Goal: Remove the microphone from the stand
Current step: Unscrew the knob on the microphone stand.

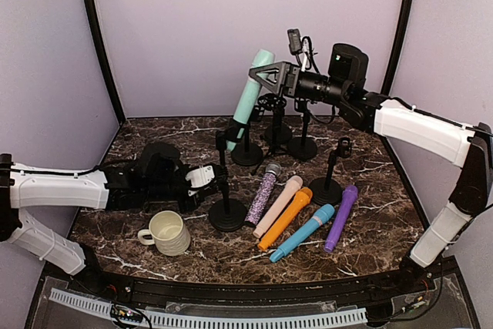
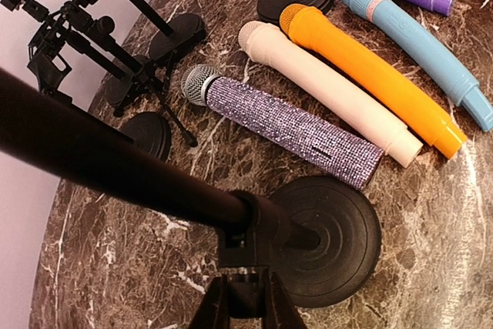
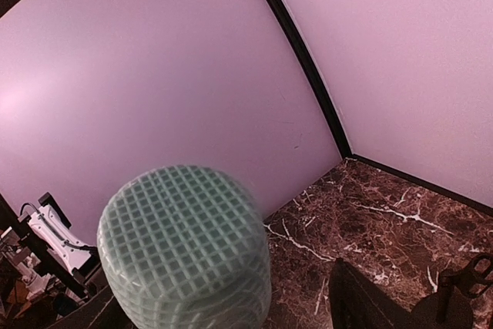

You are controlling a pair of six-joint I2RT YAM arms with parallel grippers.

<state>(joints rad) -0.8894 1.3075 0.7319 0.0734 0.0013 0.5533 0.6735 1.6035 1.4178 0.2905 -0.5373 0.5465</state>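
Note:
A teal microphone [image 1: 248, 98] leans tilted at the back centre. Its lower end sits at the clip of a black stand [image 1: 227, 217]. My right gripper [image 1: 264, 75] is open around the microphone just below its head. In the right wrist view the mesh head [image 3: 185, 244] fills the lower left, and only one dark finger [image 3: 362, 302] shows to its right. My left gripper [image 1: 216, 181] is shut on the stand's pole. In the left wrist view its jaws [image 2: 246, 302] clamp the pole joint above the round base [image 2: 331, 236].
Several loose microphones lie right of the stand: glitter purple [image 1: 262, 194], beige [image 1: 279, 204], orange [image 1: 286, 216], blue [image 1: 304, 231] and purple [image 1: 341, 216]. A cream mug [image 1: 168, 233] stands front left. Bare stands [image 1: 303, 144] [image 1: 327, 186] stand behind and to the right.

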